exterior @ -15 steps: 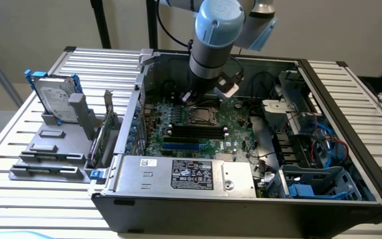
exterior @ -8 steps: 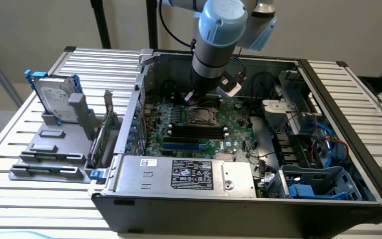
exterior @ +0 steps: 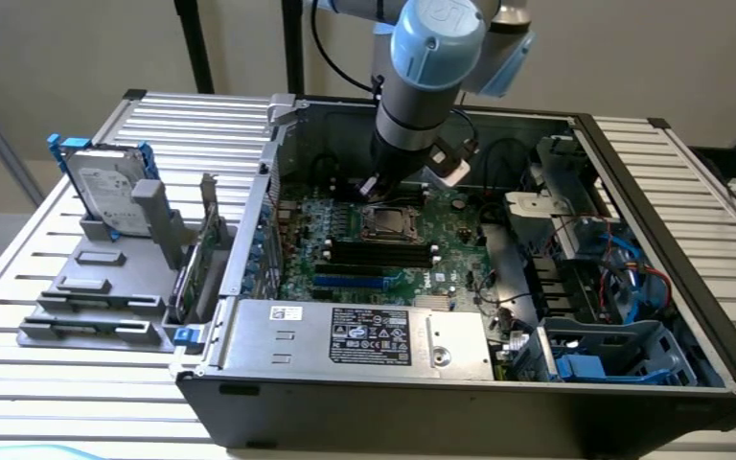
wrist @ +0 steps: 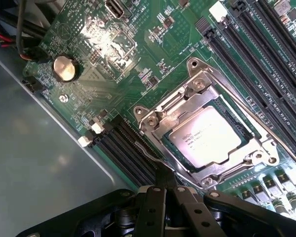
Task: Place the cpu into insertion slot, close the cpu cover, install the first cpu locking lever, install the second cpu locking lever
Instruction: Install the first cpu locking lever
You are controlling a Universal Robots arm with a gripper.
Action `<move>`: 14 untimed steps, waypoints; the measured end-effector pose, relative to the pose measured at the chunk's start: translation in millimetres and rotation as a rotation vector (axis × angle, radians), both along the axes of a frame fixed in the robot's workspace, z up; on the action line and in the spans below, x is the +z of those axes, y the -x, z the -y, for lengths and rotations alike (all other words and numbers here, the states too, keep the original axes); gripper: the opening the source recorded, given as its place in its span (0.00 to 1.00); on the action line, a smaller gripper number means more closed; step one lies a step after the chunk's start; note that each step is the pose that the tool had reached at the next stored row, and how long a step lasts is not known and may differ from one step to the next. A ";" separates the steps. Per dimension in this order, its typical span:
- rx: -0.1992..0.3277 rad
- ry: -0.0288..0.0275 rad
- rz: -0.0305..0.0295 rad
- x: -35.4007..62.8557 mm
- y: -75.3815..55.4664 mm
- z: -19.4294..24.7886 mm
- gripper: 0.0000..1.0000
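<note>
The cpu (wrist: 205, 138), pale and silvery, lies flat in the insertion slot (wrist: 240, 126), of which a dark rim shows around it. The cpu cover (wrist: 183, 105), a silver frame, lies closed over the chip's edges. A thin locking lever (wrist: 149, 151) runs along the socket side nearest my gripper, and another lever (wrist: 246, 106) runs along the opposite side. My gripper (wrist: 165, 174) is shut, its tips at the end of the near lever, with nothing seen held between them. In the exterior view the gripper (exterior: 371, 189) reaches down into the case just behind the socket (exterior: 387, 222).
Long black memory slots (wrist: 266, 54) flank the socket on both sides. A coin battery (wrist: 65, 68) sits on the green board. The power supply (exterior: 356, 335), cables and a blue drive bay (exterior: 605, 355) crowd the case. A hard drive (exterior: 106, 182) stands outside on the exterior view's left.
</note>
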State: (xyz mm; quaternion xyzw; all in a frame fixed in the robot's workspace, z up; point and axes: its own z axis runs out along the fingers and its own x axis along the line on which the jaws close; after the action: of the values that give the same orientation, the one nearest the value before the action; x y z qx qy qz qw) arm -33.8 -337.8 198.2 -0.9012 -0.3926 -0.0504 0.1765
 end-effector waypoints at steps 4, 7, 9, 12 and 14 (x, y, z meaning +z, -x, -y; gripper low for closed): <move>0.000 -0.0002 -0.0018 -0.1 0.0 1.6 0.11; 0.000 -0.0002 -0.0020 -0.1 0.0 3.2 0.11; 0.000 0.0001 -0.0024 0.0 0.0 3.3 0.11; 0.000 0.0002 -0.0029 -0.1 -1.1 3.4 0.11; 0.000 0.0001 -0.0029 -0.4 -2.7 3.4 0.11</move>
State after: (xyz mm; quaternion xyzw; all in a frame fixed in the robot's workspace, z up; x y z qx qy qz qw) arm -31.1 -341.2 197.9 -0.9012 -0.3925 -0.0491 0.1771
